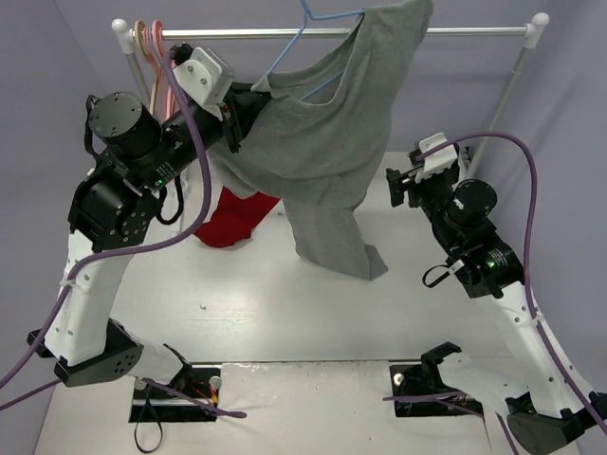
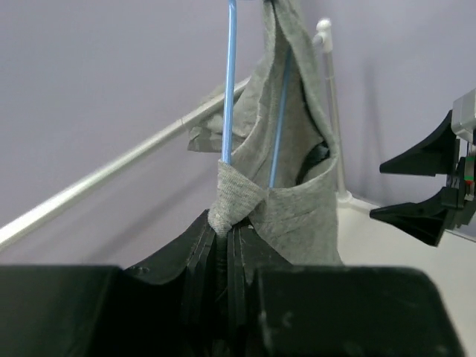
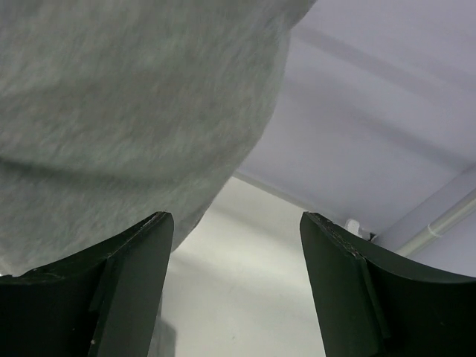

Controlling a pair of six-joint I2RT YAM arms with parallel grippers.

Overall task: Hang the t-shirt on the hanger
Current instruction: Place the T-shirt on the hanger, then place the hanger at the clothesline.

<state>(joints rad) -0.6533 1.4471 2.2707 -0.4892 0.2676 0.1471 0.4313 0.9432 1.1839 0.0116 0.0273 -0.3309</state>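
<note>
The grey t-shirt (image 1: 332,142) hangs from my left gripper, draped over the pale-blue hanger (image 1: 296,43), whose hook is off the rail. My left gripper (image 1: 248,104) is shut on the shirt's collar edge at the hanger's left end. In the left wrist view the collar (image 2: 238,197) is pinched between the jaws, with the blue hanger wire (image 2: 229,89) rising above. My right gripper (image 1: 394,185) is open and empty, just right of the hanging shirt. The right wrist view shows grey cloth (image 3: 126,97) above its left finger (image 3: 126,282).
A metal rail (image 1: 455,31) on white posts spans the back. Pink and tan hangers (image 1: 152,47) hang at its left end. A red garment (image 1: 235,216) lies on the table under the left arm. The right gripper also shows in the left wrist view (image 2: 424,190).
</note>
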